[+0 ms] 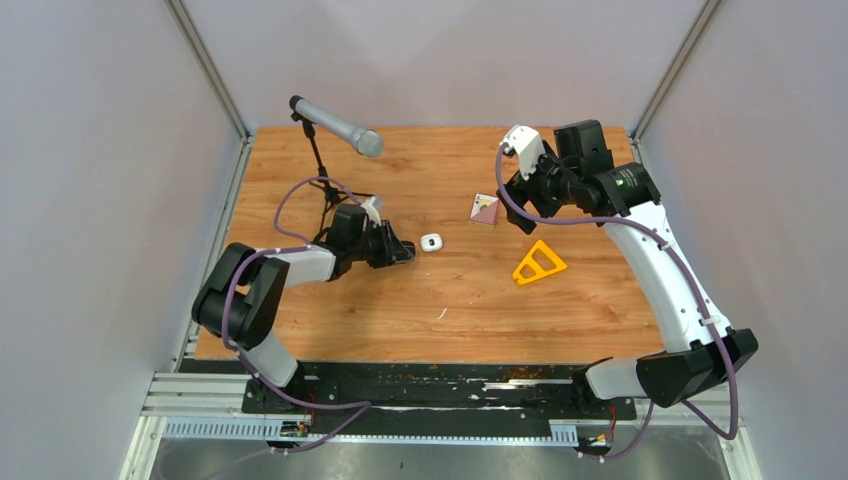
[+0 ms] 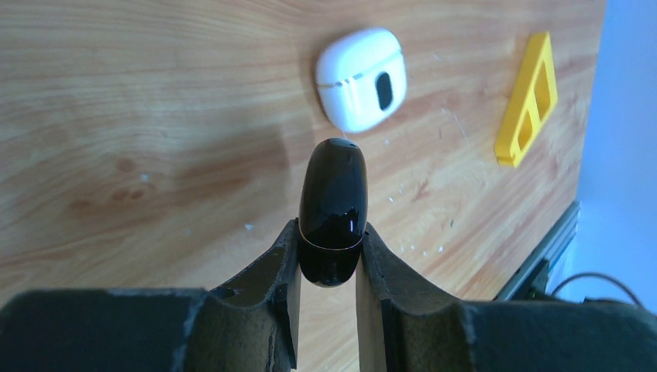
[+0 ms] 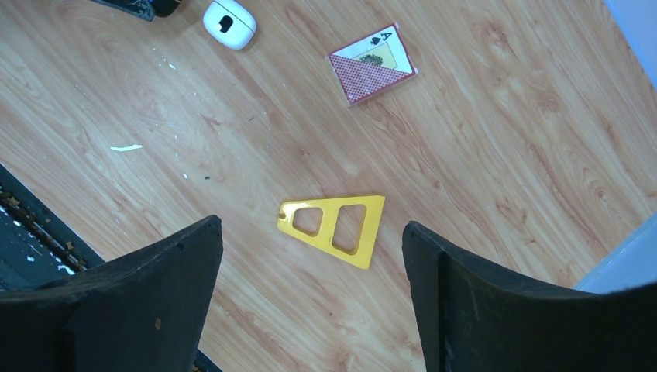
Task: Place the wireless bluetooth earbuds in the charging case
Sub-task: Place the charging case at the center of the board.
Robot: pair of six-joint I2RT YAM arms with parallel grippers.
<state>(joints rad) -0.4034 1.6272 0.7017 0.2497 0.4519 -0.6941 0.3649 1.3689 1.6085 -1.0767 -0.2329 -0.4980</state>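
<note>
Left jaws clamped on black capsule-shaped case [image 2: 331, 213]. White charging case [image 2: 362, 77] lying closed on worktop [image 2: 155, 116] just beyond the tips, apart from black one. Right jaws spread wide over yellow triangle frame [image 3: 335, 227]; playing card [image 3: 372, 63] farther ahead.

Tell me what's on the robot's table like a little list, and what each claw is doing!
left gripper: shut on a black oval case, pointing at the white case
white case: closed, lying on the table
right gripper: open, holding nothing, above the yellow triangle
playing cards: flat on the wood, an ace of spades showing
microphone: on a stand at the back left
earbuds: none I can make out
</note>
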